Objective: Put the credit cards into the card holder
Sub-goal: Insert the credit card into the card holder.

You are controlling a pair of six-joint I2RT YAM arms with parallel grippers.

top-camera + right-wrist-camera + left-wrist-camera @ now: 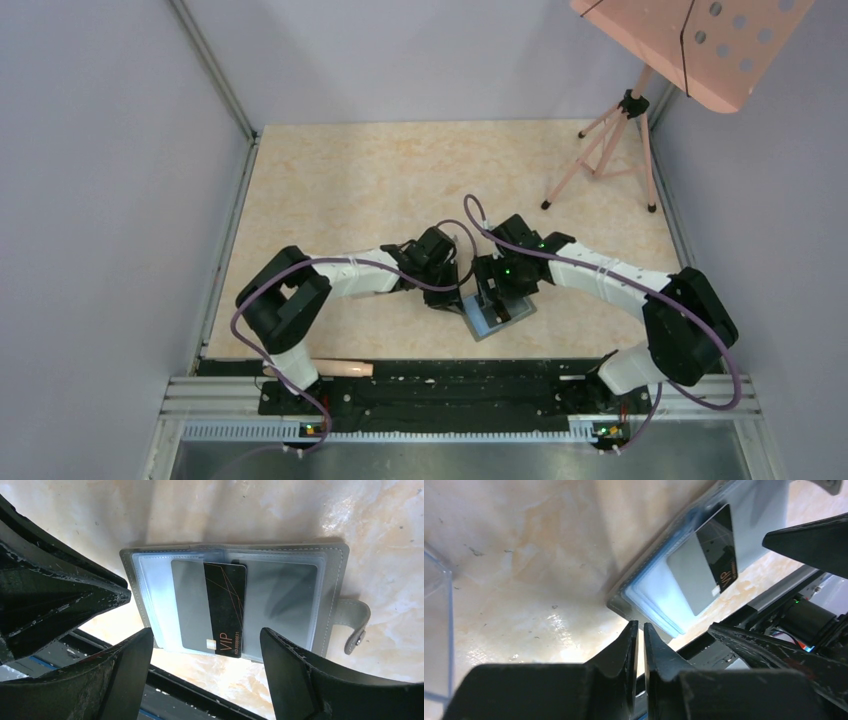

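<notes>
Tabletop (380, 180), beige, is walled in grey. One open card holder (332, 580), one credit card (225, 605) inside, is seen near front edge. Left gripper (640, 630) barely parted, empty; right gripper (205, 635) wide.

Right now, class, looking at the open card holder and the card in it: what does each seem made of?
Card holder: gray matte cover, likely faux leather, stitched along its edge; clear plastic sleeves that catch glare. Credit card: thin black plastic, seemingly, with printed gold lettering.
</notes>
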